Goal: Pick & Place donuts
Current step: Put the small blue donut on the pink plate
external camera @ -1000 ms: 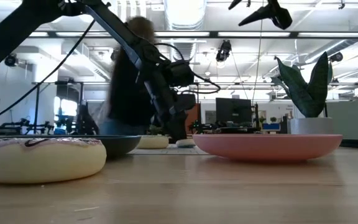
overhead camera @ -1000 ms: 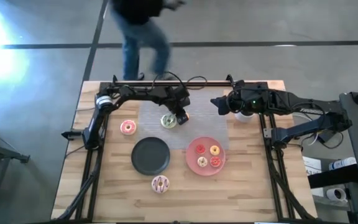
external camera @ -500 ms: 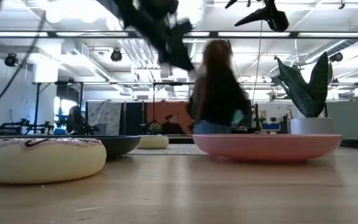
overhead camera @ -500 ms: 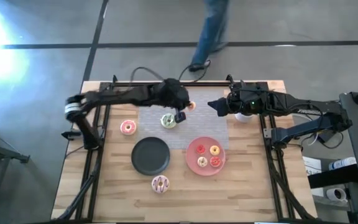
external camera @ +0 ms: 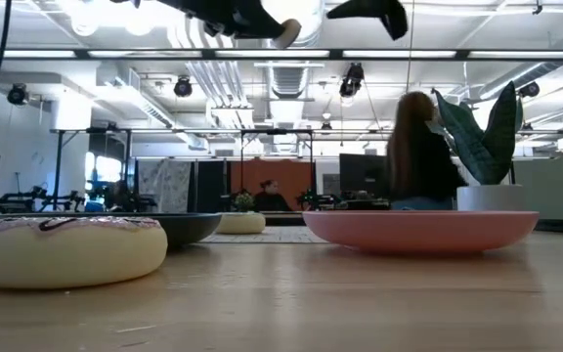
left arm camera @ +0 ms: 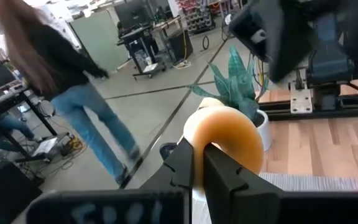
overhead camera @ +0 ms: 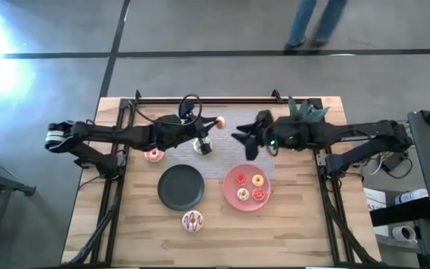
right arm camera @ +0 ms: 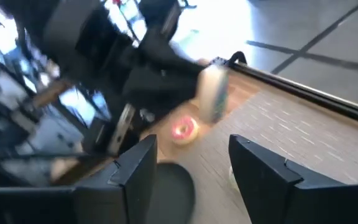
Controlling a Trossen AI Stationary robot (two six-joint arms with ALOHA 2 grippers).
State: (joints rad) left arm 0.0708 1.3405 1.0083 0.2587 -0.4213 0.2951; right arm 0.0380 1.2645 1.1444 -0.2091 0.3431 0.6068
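orange is the donut (left arm camera: 224, 138) clamped between the dark fingers (left arm camera: 219, 177) of the left gripper (overhead camera: 213, 124), which hangs high above the far part of the wooden worktop (overhead camera: 304, 224), over a pale mat (overhead camera: 237, 149); the low view shows it at the picture's top, well clear of the surface; the right gripper (overhead camera: 246, 140) is raised just across from it, its fingers (right arm camera: 263, 171) spread apart with nothing between them; on the mat beneath the left arm sits the green-iced donut (overhead camera: 201, 146), partly hidden; the pink-iced donut (overhead camera: 153, 155) lies on the bare wood near it, under the same arm; the pink plate (overhead camera: 234, 190) carries four small donuts: one red (overhead camera: 240, 179), one yellow (overhead camera: 257, 180), one pale yellow (overhead camera: 242, 195) and another red (overhead camera: 259, 194); the black plate (overhead camera: 181, 187) lies just beside it; the white donut with dark drizzle (overhead camera: 192, 220) rests on the wood at the near edge, close to the black plate; a potted plant (overhead camera: 304, 110) stands at the far right corner; a person (external camera: 420, 161) in dark top is in the room beyond.
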